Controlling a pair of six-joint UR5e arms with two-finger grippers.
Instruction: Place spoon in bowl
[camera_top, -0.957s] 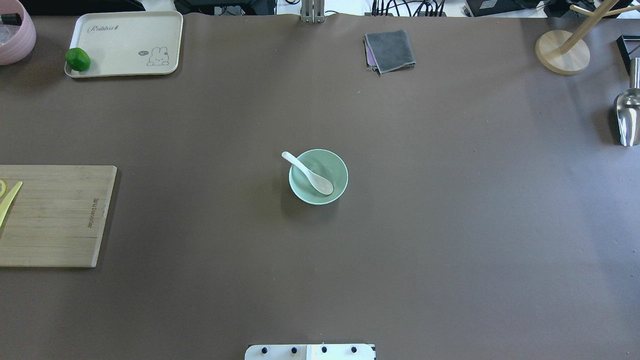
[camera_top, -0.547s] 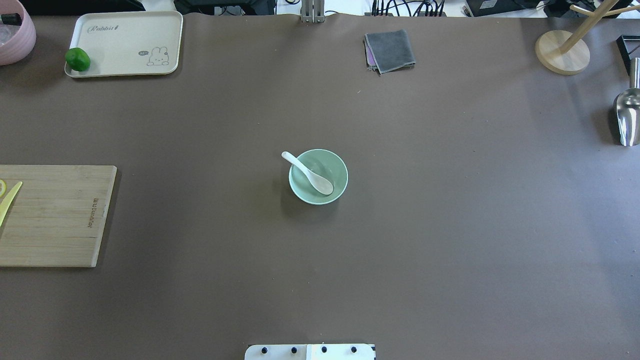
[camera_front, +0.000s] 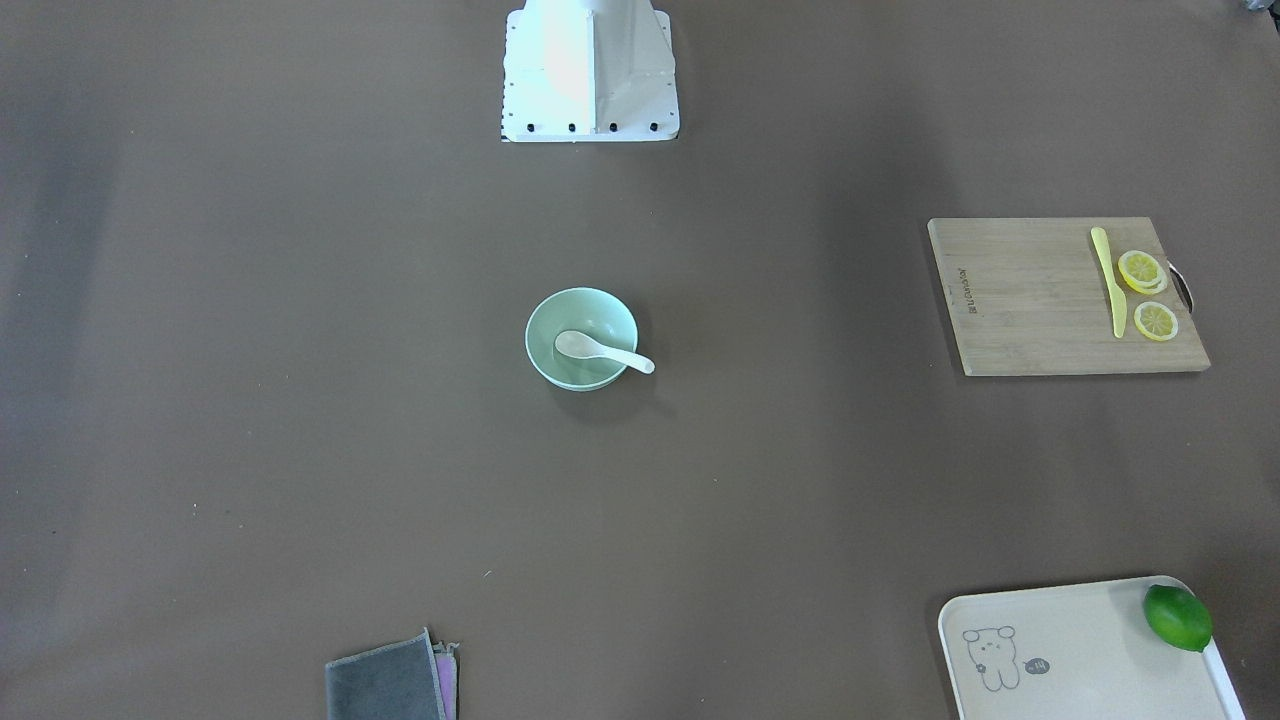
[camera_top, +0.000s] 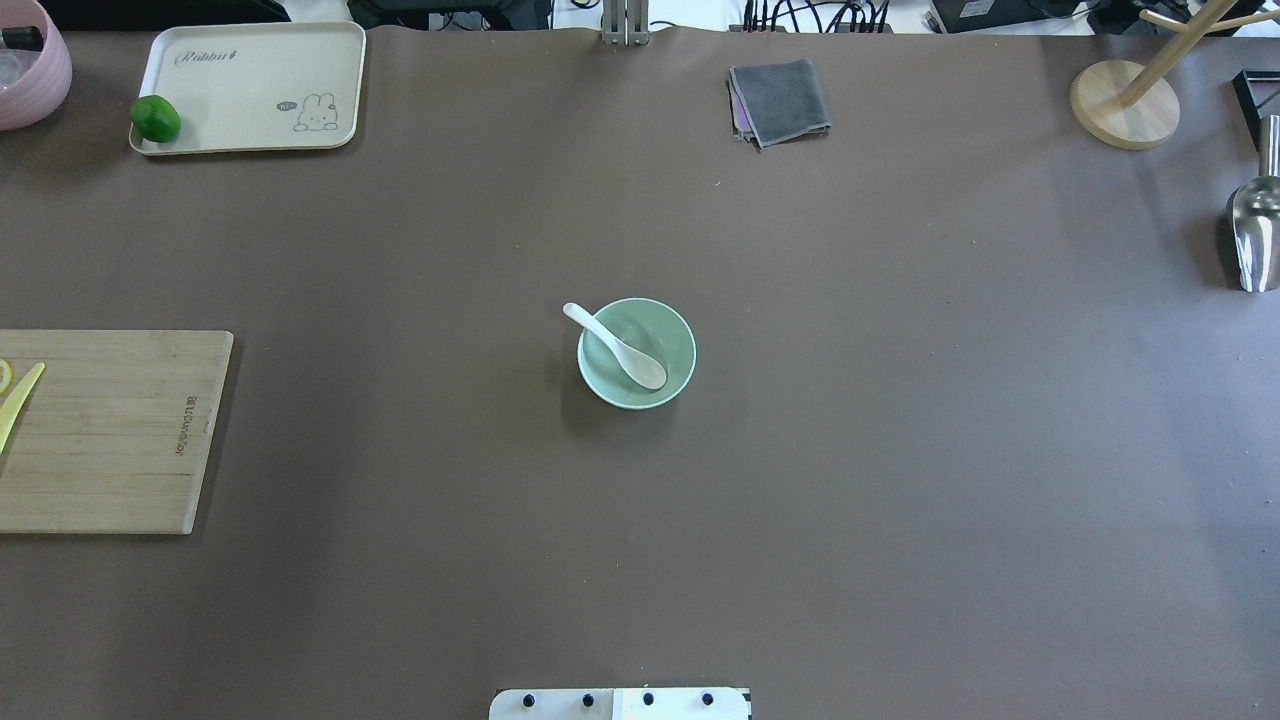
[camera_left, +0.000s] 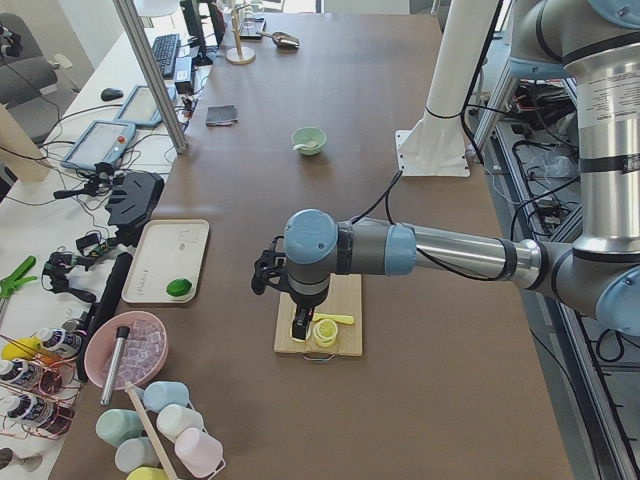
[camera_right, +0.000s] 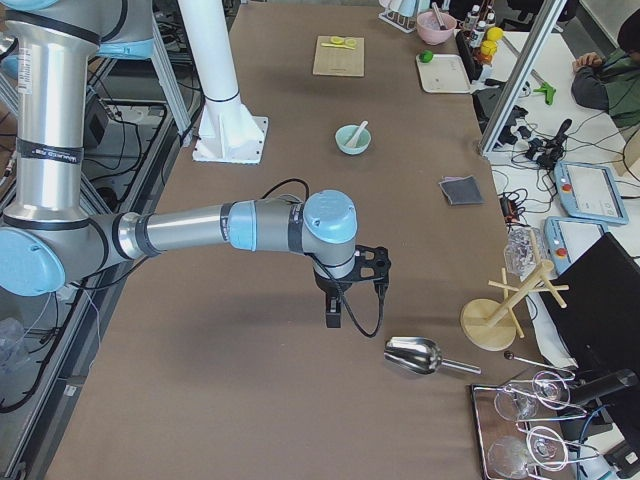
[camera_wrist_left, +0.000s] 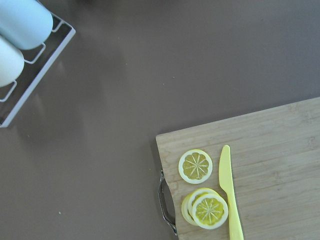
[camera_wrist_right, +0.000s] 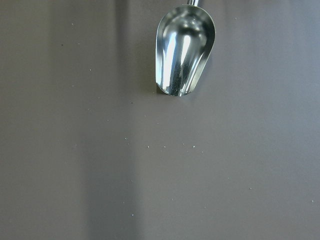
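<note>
The white spoon (camera_top: 620, 350) lies in the mint-green bowl (camera_top: 663, 328) at the table's middle, scoop inside and handle resting over the rim toward the far left. Both also show in the front view: spoon (camera_front: 598, 349), bowl (camera_front: 590, 311). My left gripper (camera_left: 302, 326) hangs over the cutting board, far from the bowl. My right gripper (camera_right: 333, 318) hangs over bare table near a metal scoop. Both grippers show only in the side views, so I cannot tell whether they are open or shut.
A wooden cutting board (camera_front: 1030, 300) holds a yellow knife (camera_front: 1108, 285) and lemon slices (camera_front: 1141, 270). A cream tray (camera_top: 250, 90) holds a lime (camera_top: 155, 118). A grey cloth (camera_top: 780, 100), a wooden stand (camera_top: 1125, 105) and a metal scoop (camera_top: 1255, 235) lie at the far and right sides.
</note>
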